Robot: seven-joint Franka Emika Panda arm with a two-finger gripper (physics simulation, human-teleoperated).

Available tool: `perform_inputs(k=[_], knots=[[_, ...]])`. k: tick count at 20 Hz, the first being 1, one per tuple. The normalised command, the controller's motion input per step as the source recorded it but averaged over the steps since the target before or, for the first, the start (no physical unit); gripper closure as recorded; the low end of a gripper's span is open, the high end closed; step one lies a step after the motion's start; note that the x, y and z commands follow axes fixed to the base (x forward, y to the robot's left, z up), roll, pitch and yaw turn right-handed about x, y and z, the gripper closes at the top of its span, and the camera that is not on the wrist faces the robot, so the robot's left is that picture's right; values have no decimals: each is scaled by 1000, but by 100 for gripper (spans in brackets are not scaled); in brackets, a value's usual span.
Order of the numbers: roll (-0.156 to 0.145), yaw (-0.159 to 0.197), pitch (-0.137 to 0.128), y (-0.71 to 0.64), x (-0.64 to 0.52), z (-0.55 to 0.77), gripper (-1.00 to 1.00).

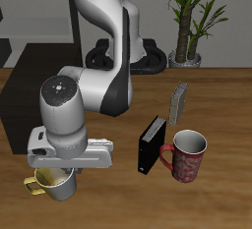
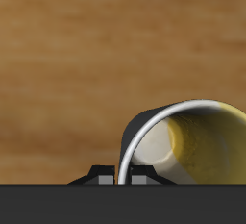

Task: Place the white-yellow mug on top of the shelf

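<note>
Gripping the white-yellow mug (image 1: 56,182) by its rim with my tool (image 1: 59,171), low over the bench (image 1: 217,95) near its front edge.
The shelf (image 1: 22,105) sits just behind; the red mug (image 1: 187,155) and black box (image 1: 152,144) stand close together.

Soft, even, bright rendered light, no glare. No shadow shows beneath the red mug (image 1: 187,155) on the desk (image 1: 221,95). Both pictures are low-resolution, slightly blurred.
</note>
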Motion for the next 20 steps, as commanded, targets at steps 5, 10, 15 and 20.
perform_inputs(k=[5,10,15,20], knots=[[6,19,-59,18,-232,477,100],[-1,9,-83,20,-397,761,100],[-12,12,-66,-62,-348,619,100],[9,8,-79,-61,-386,569,100]])
